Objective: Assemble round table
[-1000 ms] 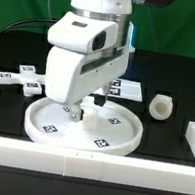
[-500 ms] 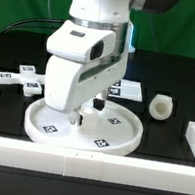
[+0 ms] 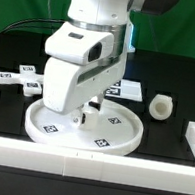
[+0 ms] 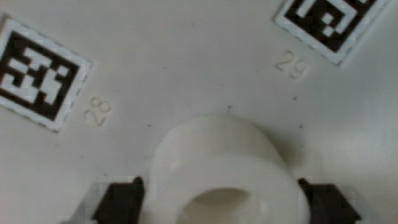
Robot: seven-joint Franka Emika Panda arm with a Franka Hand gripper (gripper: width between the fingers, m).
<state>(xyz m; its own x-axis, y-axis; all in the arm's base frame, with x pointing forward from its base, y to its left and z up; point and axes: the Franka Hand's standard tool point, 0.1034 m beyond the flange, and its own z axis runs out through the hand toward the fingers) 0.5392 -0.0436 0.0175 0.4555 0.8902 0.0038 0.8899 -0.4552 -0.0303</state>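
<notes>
Round disc (image 3: 119, 141) lies flat, tags up, midway along the tabletop's edge nearest the exterior camera. The gripper (image 3: 86, 112) stands over its middle, fingers (image 4: 121, 200) flanking the raised central socket (image 4: 217, 150), probably to reposition it. They pinch it.

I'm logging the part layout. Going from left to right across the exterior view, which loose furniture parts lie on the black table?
cross-shaped piece → round disc → cylindrical leg
</notes>
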